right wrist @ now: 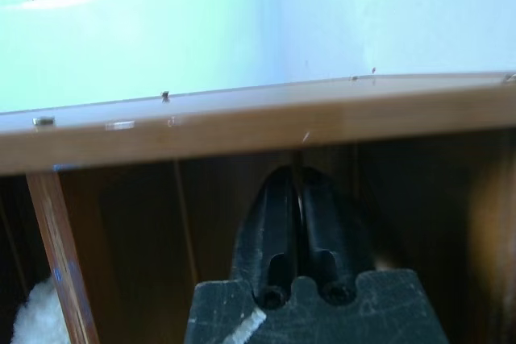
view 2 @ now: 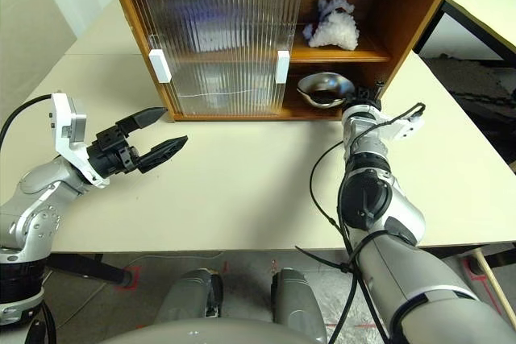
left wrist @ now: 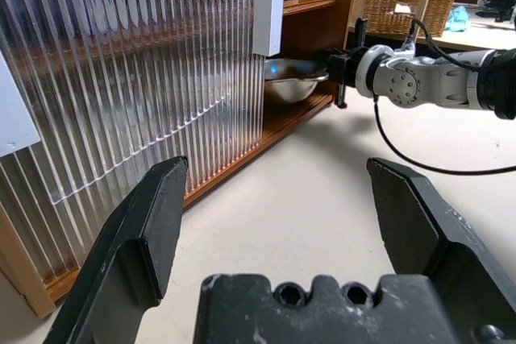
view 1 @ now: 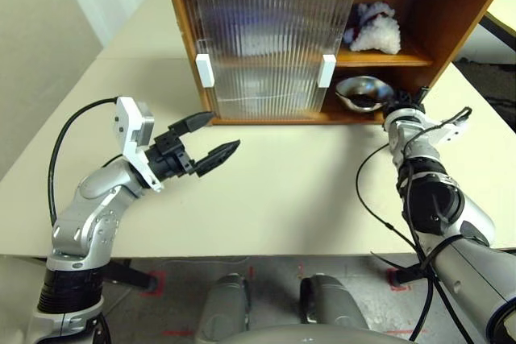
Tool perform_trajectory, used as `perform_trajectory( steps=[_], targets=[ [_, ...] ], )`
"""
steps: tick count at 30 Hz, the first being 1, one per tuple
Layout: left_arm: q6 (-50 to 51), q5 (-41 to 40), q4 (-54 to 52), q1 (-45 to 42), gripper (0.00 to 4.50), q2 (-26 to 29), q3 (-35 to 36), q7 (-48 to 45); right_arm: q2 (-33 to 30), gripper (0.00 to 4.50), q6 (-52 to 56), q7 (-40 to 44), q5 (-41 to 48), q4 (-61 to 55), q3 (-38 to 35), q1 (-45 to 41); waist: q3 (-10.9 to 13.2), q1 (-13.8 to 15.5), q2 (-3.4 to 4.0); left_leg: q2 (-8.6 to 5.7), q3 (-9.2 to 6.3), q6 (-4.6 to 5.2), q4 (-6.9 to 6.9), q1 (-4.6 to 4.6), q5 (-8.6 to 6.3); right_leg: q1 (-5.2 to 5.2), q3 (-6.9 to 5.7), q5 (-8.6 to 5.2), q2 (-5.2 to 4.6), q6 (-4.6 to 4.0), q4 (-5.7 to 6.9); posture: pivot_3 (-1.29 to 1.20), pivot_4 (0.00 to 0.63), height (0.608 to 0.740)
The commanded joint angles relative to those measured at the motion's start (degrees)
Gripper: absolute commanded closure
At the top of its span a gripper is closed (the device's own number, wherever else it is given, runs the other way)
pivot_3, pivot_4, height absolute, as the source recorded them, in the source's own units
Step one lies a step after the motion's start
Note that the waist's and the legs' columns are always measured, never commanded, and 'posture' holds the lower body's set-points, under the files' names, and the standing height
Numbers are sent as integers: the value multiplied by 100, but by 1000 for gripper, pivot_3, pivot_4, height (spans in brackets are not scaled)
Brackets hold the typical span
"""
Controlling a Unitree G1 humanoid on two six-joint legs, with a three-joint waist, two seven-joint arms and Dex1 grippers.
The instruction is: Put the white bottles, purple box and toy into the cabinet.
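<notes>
Reaching into the orange-brown wooden cabinet (view 1: 451, 14) at frame centre-right, the right gripper (right wrist: 298, 207) shows its fingers nearly together, empty beside the steel bowl (view 1: 364, 91), perhaps having released something; the left gripper (view 1: 208, 138) hovers wide open at lower left.

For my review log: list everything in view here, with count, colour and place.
cabinet: one, orange-brown, at the back of the table.
sliding doors: ribbed, translucent, white handles, covering the cabinet's left part; blurred shapes behind.
toy: one, white plush, upper shelf, open right side.
bowl: one, steel, lower shelf, under the toy.
table: beige, under the cabinet.
basket: one, wicker, on another table beyond.
left gripper: black, open, empty, over the table before the doors.
right gripper: black, fingers together, empty, at the lower shelf by the bowl.
</notes>
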Motion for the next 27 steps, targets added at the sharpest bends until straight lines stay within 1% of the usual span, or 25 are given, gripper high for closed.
perform_trajectory(
  steps=[1, 4, 5, 9, 14, 17, 21, 23, 26, 27],
  targets=[
    [-17, -32, -136, 67, 0, 36, 42, 4, -8, 2899, -60, -23, -38, 147, -14, -80, 0, 1, 0, 0, 0, 0, 0, 0, 0, 0, 0, 0, 0, 0, 0, 201, 0, 740],
    [-25, -29, -151, 87, 0, 19, 24, 16, -15, 1867, -45, -3, -50, 168, -1, -109, 0, 1, 0, 0, 0, 0, 0, -1, 0, 0, 0, 0, -1, 0, -1, 198, 0, 740],
    [-27, -31, -152, 88, 0, 12, 17, 18, -18, 1425, -47, 10, -53, 171, 3, -120, 0, 1, 0, 0, 0, 0, 0, -1, 0, 0, 0, 0, -1, -1, 0, 198, 0, 740],
    [-41, -27, -116, 62, 0, 6, 2, 7, -42, 15, -23, 29, -85, 153, 36, -121, 0, 1, 0, 0, 0, 0, 0, 0, 0, 0, 0, 0, -1, -1, 0, 196, 0, 740],
    [-43, -37, -106, 61, 0, 6, 0, -4, -126, 15, 62, 115, -275, -74, 215, 52, 0, -1, 0, 0, 0, 0, 0, 0, 0, 0, 0, 1, -1, -2, 0, 185, 0, 740],
    [-47, -36, -100, 67, 0, -2, -18, -13, -178, 15, 190, 117, -462, -456, 431, 369, 0, 3, 0, 0, 0, 0, -1, -1, 0, 0, 0, 1, -1, -2, -1, 188, 0, 740],
    [-70, -40, -65, 72, 0, 7, 13, -29, -97, 15, 557, 68, -692, -1441, 811, 1080, -2, 32, 1, -1, -2, -1, -1, -2, 0, 0, -2, -1, -4, -2, 0, 182, 0, 740],
    [-82, -35, -46, 86, 0, 11, 12, -47, 53, 15, 988, 112, -652, -2488, 1041, 1758, -6, 73, 6, -1, -2, -2, -1, -2, -1, 0, -2, -1, -6, -3, 1, 169, 1, 740],
    [-86, -30, -29, 94, 0, 5, -7, -68, 221, 644, 1454, 390, -934, -3807, 1765, 2690, -9, 149, 17, -1, -5, -18, -2, -5, -11, -1, -4, -5, -8, -2, 1, 164, 3, 740],
    [-90, -26, -10, 81, 0, 2, -13, -76, 281, 989, 1585, 416, -977, -4129, 1951, 2918, -9, 144, 21, -1, -4, -22, -3, -6, -13, -3, -3, -6, -8, -2, 0, 158, 4, 740]
  ],
)
